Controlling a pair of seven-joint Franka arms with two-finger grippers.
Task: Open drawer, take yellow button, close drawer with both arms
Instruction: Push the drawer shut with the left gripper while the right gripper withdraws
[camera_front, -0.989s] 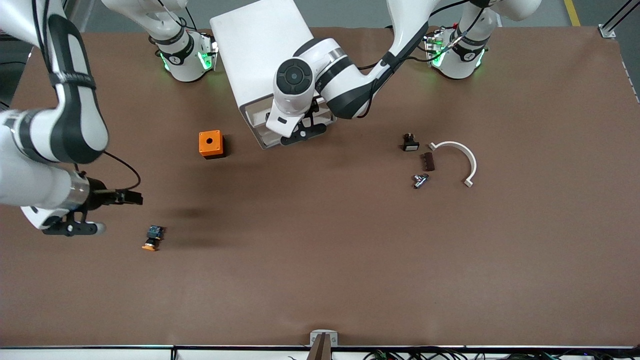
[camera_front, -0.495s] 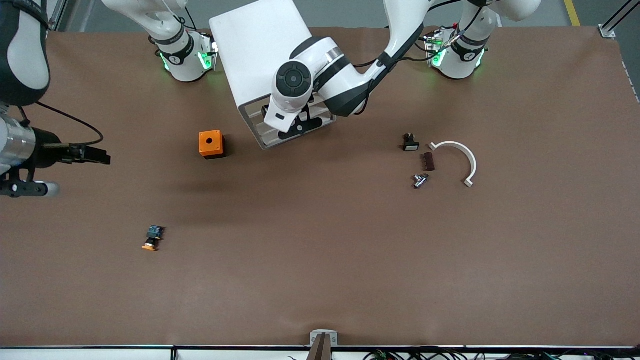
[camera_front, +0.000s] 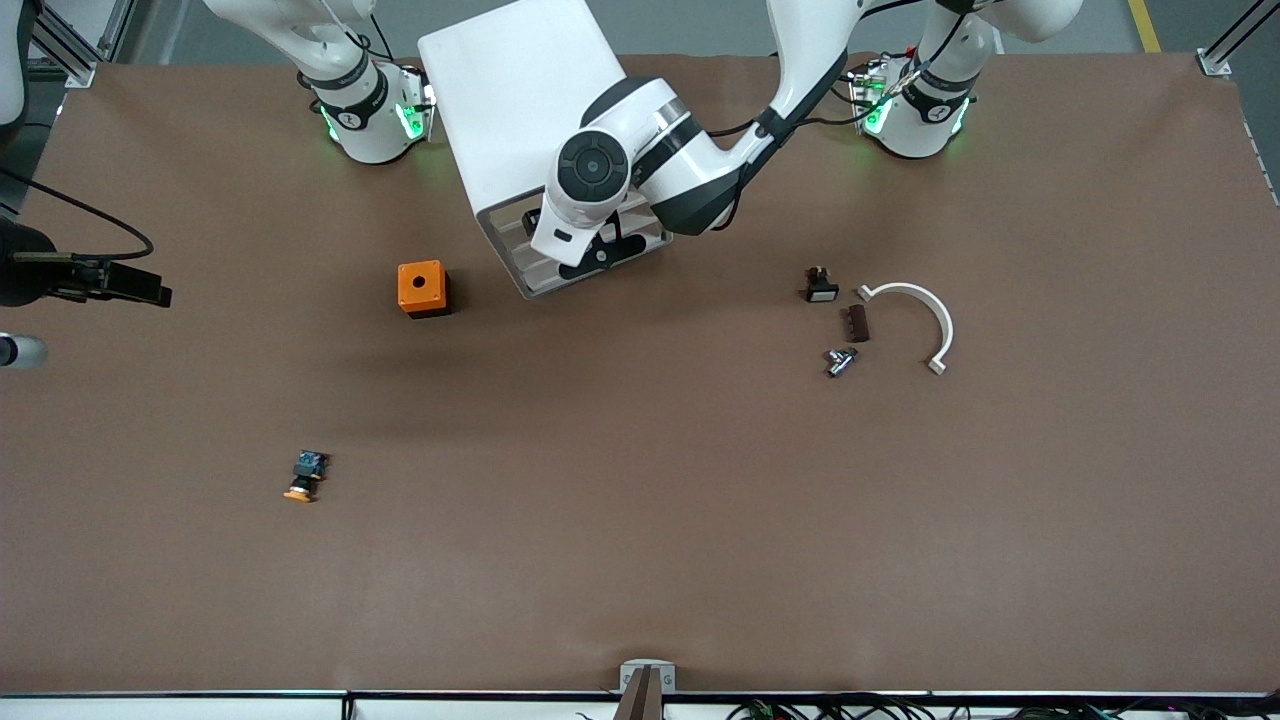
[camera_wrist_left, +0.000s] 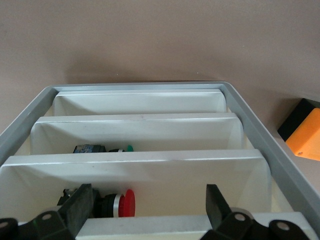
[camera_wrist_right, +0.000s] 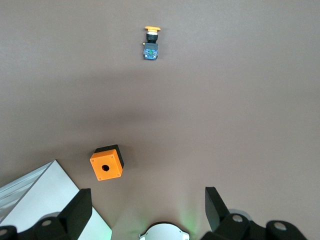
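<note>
The white cabinet (camera_front: 510, 90) stands between the arm bases. My left gripper (camera_front: 588, 243) is at its front. In the left wrist view the left gripper (camera_wrist_left: 148, 192) is open, and its fingers stand at the two sides of the uppermost drawer's front lip (camera_wrist_left: 150, 224). The three lower drawers step out past it. The button (camera_front: 305, 477) lies on its side on the bare table, nearer the front camera than the orange box (camera_front: 421, 288). My right gripper (camera_wrist_right: 147, 197) is open and empty, high over the right arm's end of the table. Its view shows the button (camera_wrist_right: 151, 42) well below it.
A red-capped button (camera_wrist_left: 125, 202) lies in the second drawer and a green-capped one (camera_wrist_left: 100, 148) in the third. Toward the left arm's end lie a black part with a white face (camera_front: 820, 287), a brown piece (camera_front: 857, 322), a metal piece (camera_front: 840, 360) and a white arc (camera_front: 925, 310).
My right gripper has risen and drawn back from the button toward the table's end. My left gripper has moved in toward the cabinet, and the drawer front went in with it.
</note>
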